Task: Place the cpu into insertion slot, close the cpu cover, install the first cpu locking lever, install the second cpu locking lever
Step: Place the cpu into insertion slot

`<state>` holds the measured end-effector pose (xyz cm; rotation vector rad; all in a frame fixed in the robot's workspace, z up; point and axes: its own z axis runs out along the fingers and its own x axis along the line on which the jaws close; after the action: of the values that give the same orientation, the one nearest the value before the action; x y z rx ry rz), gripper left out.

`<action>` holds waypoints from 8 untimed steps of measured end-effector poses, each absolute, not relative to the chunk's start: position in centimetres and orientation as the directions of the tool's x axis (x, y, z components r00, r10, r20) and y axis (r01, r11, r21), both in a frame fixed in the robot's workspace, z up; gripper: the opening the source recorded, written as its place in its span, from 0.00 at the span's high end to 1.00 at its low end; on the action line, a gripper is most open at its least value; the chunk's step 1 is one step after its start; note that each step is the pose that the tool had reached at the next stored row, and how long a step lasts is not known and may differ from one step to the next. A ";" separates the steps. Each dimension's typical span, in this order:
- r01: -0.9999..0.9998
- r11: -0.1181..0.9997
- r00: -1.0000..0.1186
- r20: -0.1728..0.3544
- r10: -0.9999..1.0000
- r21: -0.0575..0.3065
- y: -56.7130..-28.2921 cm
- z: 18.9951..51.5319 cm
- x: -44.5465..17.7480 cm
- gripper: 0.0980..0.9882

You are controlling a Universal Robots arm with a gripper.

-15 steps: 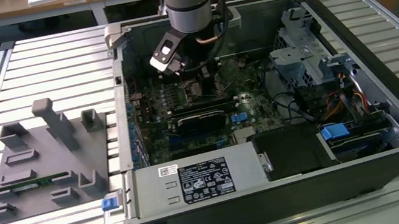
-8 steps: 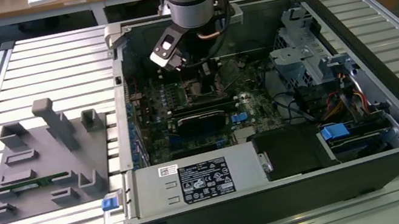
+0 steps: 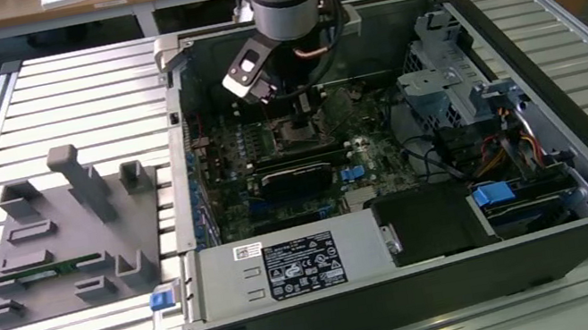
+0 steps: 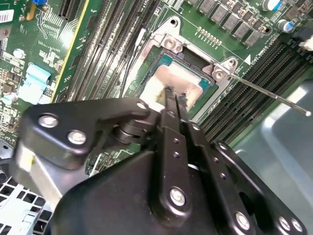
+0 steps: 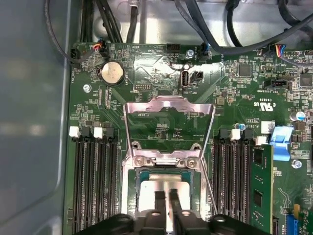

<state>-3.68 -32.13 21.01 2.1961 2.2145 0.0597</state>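
Note:
The cpu [image 5: 154, 188] lies flat in the insertion slot [image 5: 131, 196], its silvery top showing in both wrist views [image 4: 183, 78]. My gripper [image 5: 167, 194] [image 4: 174, 94] is partly open and closing, with its two thin fingertips slightly apart right over the middle of the chip; I cannot tell whether they touch it. The cpu cover [image 5: 168, 104] is swung open, lying back away from the slot on its hinge. A thin wire locking lever [image 4: 274, 95] sticks out free beside the slot. In the exterior view my gripper [image 3: 303, 113] reaches down into the open computer case over the slot [image 3: 295, 135].
Long black memory slots [image 5: 93, 181] flank the socket on both sides, one holding a green module [image 5: 260, 181]. Cables [image 5: 112, 19] run past the board's edge. Outside the case, a grey fixture [image 3: 64, 237] stands at the exterior view's left. A drive cage [image 3: 443, 84] fills the case's right.

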 end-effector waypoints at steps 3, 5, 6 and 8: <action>0.999 0.008 -0.008 0.013 1.000 0.043 -32.1 21.3 -3.7 0.98; 0.999 0.008 -0.009 0.014 1.000 0.043 -32.1 21.4 -3.7 0.98; 0.999 0.008 -0.009 0.014 1.000 0.043 -32.1 21.5 -3.7 0.98; 0.999 0.008 -0.009 0.014 1.000 0.043 -32.1 21.7 -3.7 0.98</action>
<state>-3.68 -32.14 21.70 2.1974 2.2157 0.0628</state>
